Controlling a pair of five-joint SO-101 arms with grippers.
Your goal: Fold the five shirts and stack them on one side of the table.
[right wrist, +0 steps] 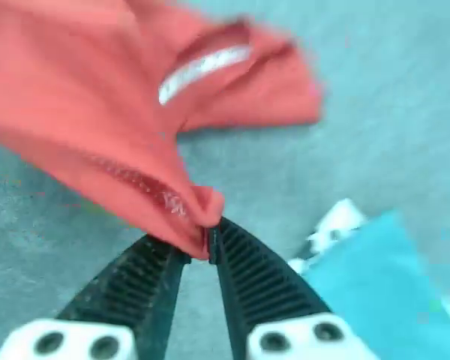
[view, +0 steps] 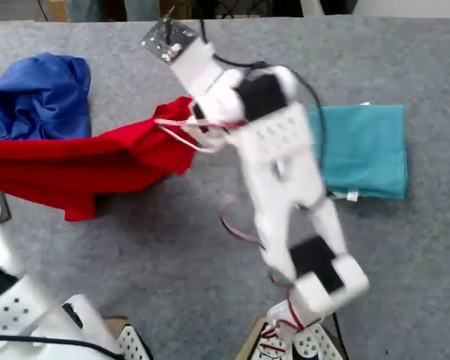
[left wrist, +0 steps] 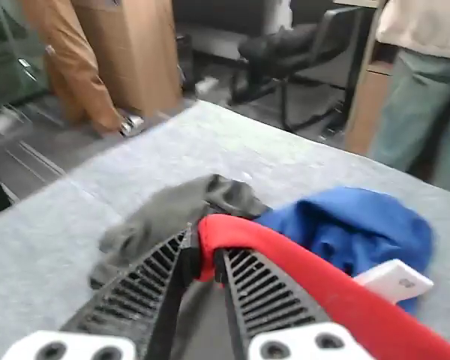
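Note:
A red shirt [view: 82, 166] hangs stretched between both arms above the grey table [view: 172, 262]. My right gripper [right wrist: 208, 241] is shut on one edge of the red shirt [right wrist: 97, 112], at the middle of the table in the high view [view: 191, 112]. My left gripper [left wrist: 206, 259] is shut on the other edge of the red shirt [left wrist: 300, 270], at the left edge of the high view. A crumpled blue shirt [view: 39, 96] lies at the far left, also behind the left gripper [left wrist: 360, 229]. A folded teal shirt [view: 364, 148] lies flat on the right, beside the right gripper [right wrist: 382, 292]. A crumpled grey shirt [left wrist: 172, 210] lies beyond the left gripper.
The right arm's white body [view: 292, 195] reaches across the middle of the table, with loose cables [view: 236, 225] beside it. The left arm's base [view: 30, 315] stands at the near left corner. People's legs [left wrist: 412, 97] and a chair [left wrist: 300, 52] stand beyond the far table edge.

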